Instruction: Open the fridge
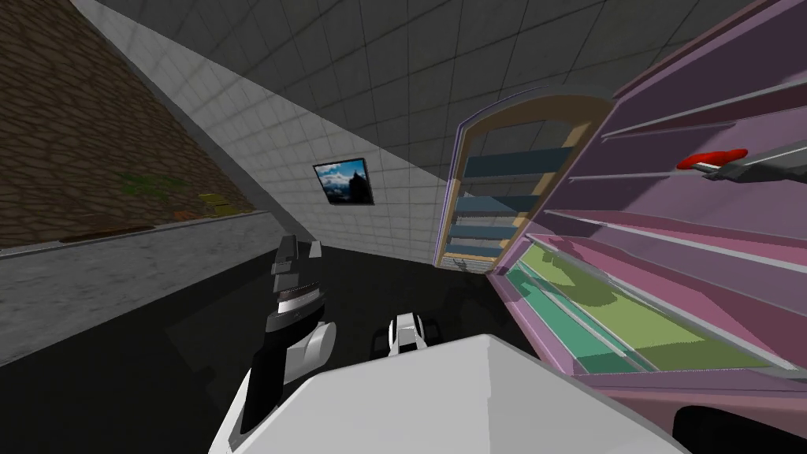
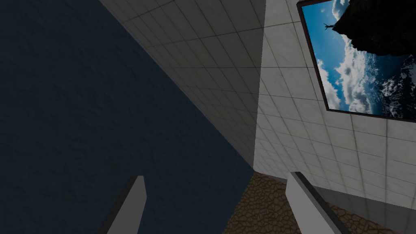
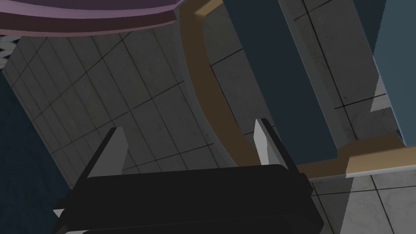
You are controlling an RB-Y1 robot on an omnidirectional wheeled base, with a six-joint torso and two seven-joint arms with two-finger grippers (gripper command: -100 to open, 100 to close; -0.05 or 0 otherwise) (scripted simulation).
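Right gripper point(image 3: 189, 146): seen close against the fridge door point(image 3: 199, 93), with its fingers point(image 3: 111, 152) spread and nothing between them; the door's tan frame and dark blue shelves point(image 3: 280, 81) lie just ahead of them.
Door: swung wide from the cabinet, its inner face turned toward the robot, the shelves stacked within the tan frame.
Fridge cabinet point(image 1: 670, 79): purple, standing on the robot's right of the door; its shelves, pale green drawers point(image 1: 615, 323) low down and a red-tipped grey item point(image 1: 713, 160) on an upper shelf are laid bare.
Left gripper point(image 2: 217, 203): raised well apart from the door, on the side away from the cabinet; fingers spread, nothing held.
Step in hand: the opening is judged done or very nearly so, since the whole interior is exposed.
How it is done well: if more swing is wanted, the door's free edge is best pushed with the flat of one finger, not pinched. The push should be kept along the door's arc so that the hinge is not strained. The hand should be kept out of the door shelves, where a finger could be caught.
Risk: with the right gripper this near the frame, a hasty pull-back could knock the door toward the cabinet.
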